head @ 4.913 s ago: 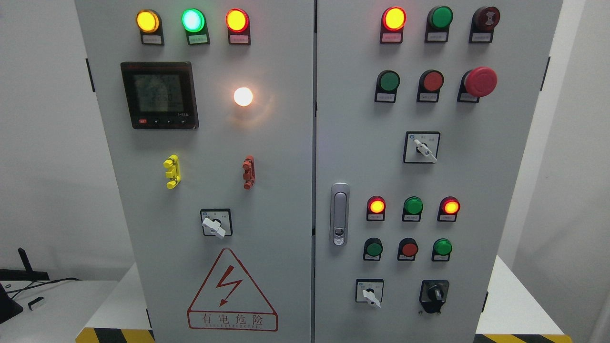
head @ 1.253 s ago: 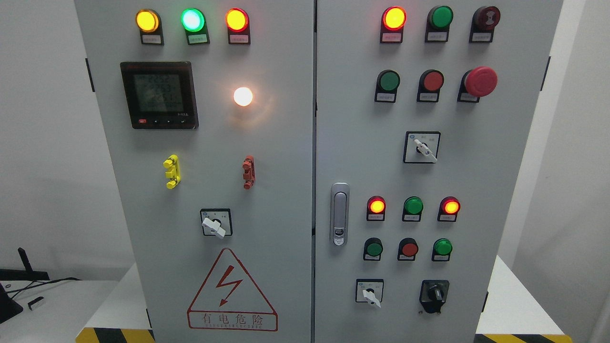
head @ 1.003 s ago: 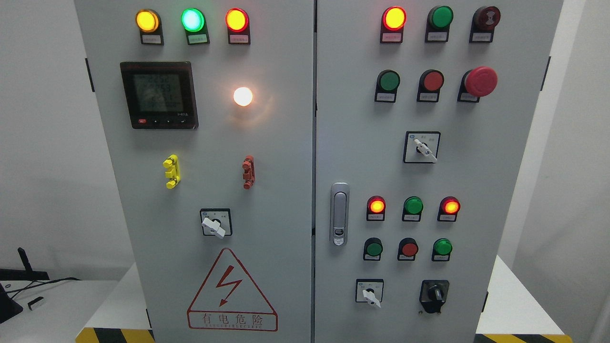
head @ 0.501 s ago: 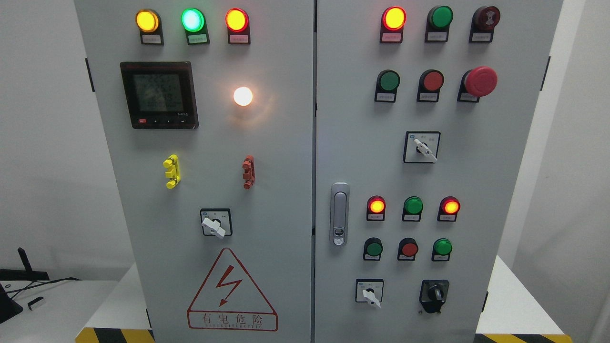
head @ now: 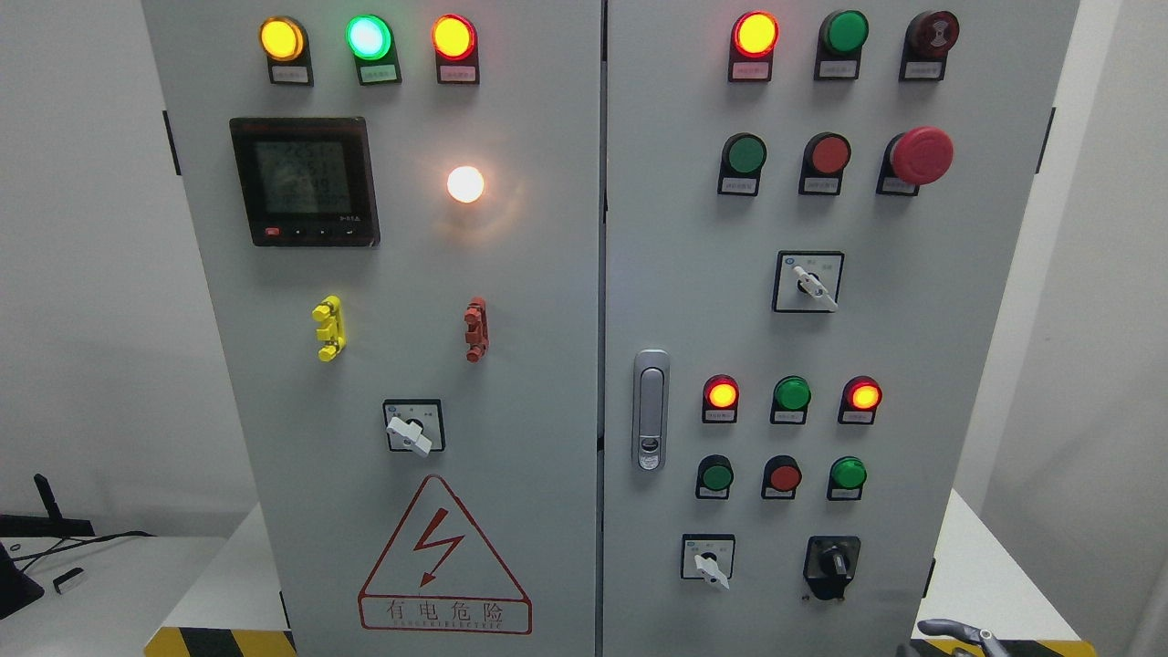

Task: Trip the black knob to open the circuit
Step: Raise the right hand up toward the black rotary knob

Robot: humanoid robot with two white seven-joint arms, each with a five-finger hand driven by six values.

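Looking like an electrical test lab or training room: grey two-door control cabinet is filling the view, indicator lamps glowing, digital power meter running, high-voltage warning triangle showing, hazard-striped base sitting between plain white walls.

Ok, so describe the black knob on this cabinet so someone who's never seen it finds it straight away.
Start at the cabinet's right door and drop to its lowest row of controls, below the small green and red buttons. The black knob is the right-hand one there. Its neighbour, the white-handled selector, sits on a pale square plate, while this knob is all black.
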